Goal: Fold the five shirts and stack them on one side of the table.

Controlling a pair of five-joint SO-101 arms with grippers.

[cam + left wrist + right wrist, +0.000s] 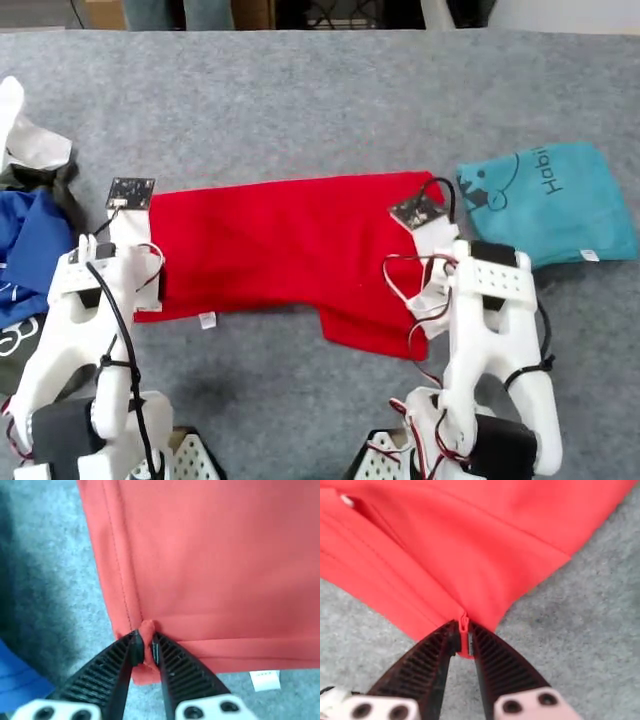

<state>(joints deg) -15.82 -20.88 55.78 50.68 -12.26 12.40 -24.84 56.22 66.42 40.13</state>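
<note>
A red shirt (pixel 270 245) lies spread across the middle of the grey table, folded lengthwise. My left gripper (pixel 145 647) is shut on a pinch of the red shirt (pixel 210 570) at its near left corner, by the hem. At the shirt's right end, my right gripper (pixel 464 635) is shut on a fold of the red shirt (pixel 470 555) at its edge. In the high view the left arm (pixel 110 290) stands over the shirt's left end and the right arm (pixel 470 290) over its right end. A folded teal shirt (pixel 550 205) rests at the right.
A heap of unfolded shirts, blue (pixel 30 245) with dark and white ones, lies at the table's left edge. A white label (pixel 207 320) sticks out under the red shirt's near edge. Bare grey table (pixel 300 100) stretches behind the red shirt.
</note>
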